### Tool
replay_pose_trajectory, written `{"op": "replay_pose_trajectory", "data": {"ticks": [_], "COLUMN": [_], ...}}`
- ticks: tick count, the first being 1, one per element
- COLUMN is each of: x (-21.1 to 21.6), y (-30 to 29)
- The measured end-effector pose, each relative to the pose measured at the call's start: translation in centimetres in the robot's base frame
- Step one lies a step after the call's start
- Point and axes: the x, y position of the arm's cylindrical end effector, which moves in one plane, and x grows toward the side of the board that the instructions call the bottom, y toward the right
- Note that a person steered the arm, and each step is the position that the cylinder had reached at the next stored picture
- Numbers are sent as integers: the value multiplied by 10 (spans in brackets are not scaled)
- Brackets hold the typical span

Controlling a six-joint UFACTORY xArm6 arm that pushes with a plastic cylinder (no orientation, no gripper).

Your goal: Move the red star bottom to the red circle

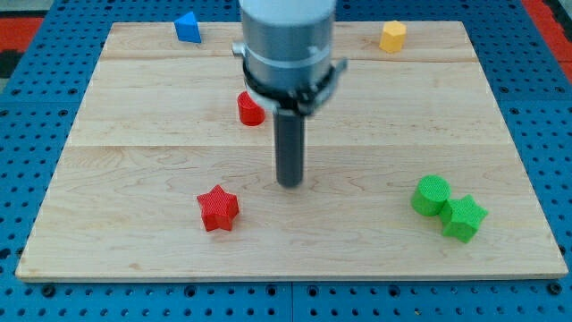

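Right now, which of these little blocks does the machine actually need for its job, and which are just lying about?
Needed for the job:
red star, near the view's bottom
red circle, partly hidden behind the arm
my tip, to the right of the star, touching no block

Just lying about:
blue block
yellow block
green circle
green star

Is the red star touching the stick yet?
No, apart. The red star sits alone toward the view's bottom left, with bare wood between it and my tip, which is up and to its right.
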Motion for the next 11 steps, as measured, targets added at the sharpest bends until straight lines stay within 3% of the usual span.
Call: {"op": "replay_pose_trajectory", "data": {"ticks": [1,2,4,6,7,9,10,11], "x": [63,75,2,-26,-11,-43,-33,-10], "y": [-20,-81,-111,-112,-111,-76,-69,-21]}}
